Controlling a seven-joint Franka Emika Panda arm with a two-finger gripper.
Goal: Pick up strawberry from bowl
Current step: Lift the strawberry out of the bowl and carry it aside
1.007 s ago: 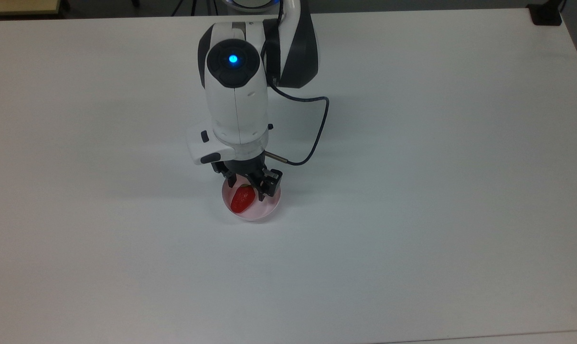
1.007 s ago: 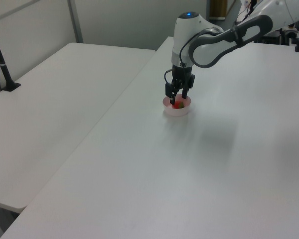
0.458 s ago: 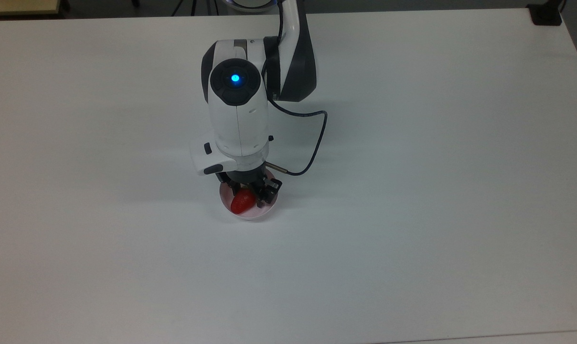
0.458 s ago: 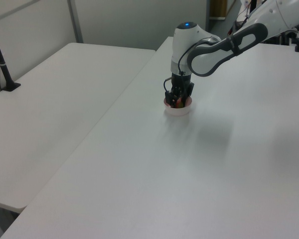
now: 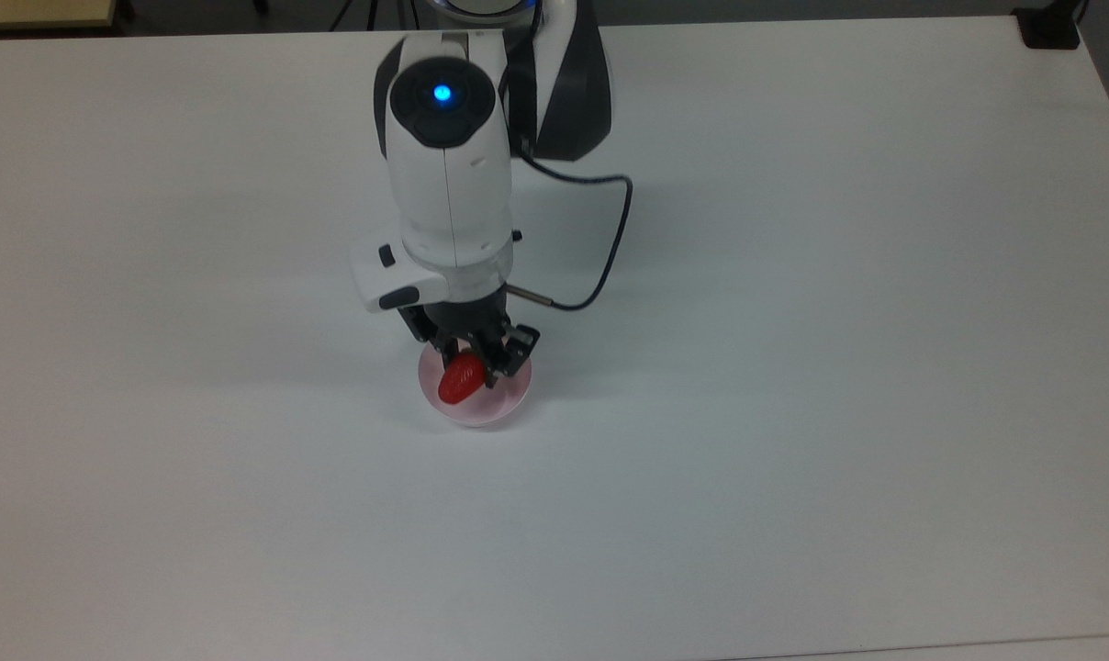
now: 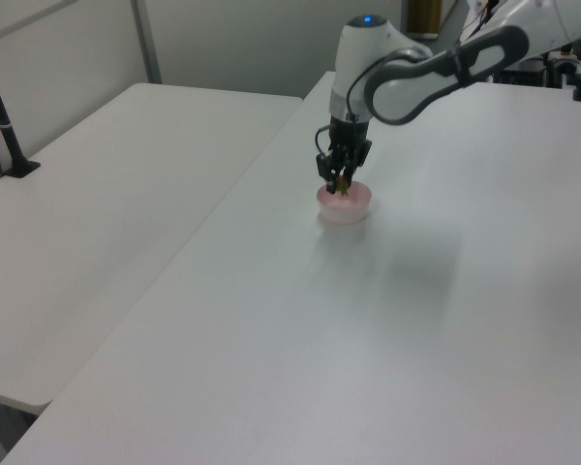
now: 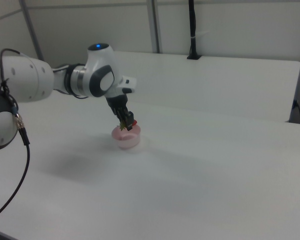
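Note:
The red strawberry [image 5: 460,380] hangs between the black fingers of my gripper [image 5: 470,356], which is shut on its upper end. It is held just over the pale pink bowl [image 5: 507,397], whose bare inside shows beneath it in the top view. In the left view the gripper [image 6: 337,184] stands over the bowl [image 6: 346,211] with the fruit's tip about level with the rim. The right view has the gripper [image 7: 125,120] holding the strawberry [image 7: 131,123], green cap visible, above the bowl [image 7: 127,141].
The bowl sits near the middle of a wide white table [image 5: 793,367]. A black cable [image 5: 610,248] loops off the wrist. A second white table [image 6: 107,194] stands alongside, with a black post [image 6: 8,126] on it. A black block [image 5: 1050,28] sits at the table's far corner.
The gripper went down into the bowl, shut on the strawberry, and has now risen with it; the wrist has drawn back up and the bowl's inside is uncovered.

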